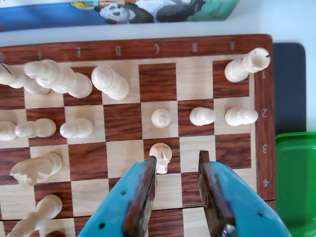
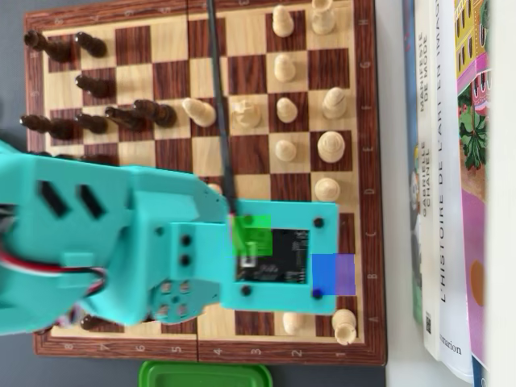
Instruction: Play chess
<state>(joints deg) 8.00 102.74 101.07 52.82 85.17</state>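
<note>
White pawn (image 1: 161,155) on the chessboard (image 1: 261,113) is sitting just beyond the spread gripper (image 1: 177,168), left of centre; shifting left before closing is advisable for centring it.

Close wrist view, high overhead (shared chessboard (image 2: 367,161))

chessboard (image 1: 261,108) rim digits 1–4, book spine (image 2: 430,201) perhaps "L'HISTOIRE"
</note>
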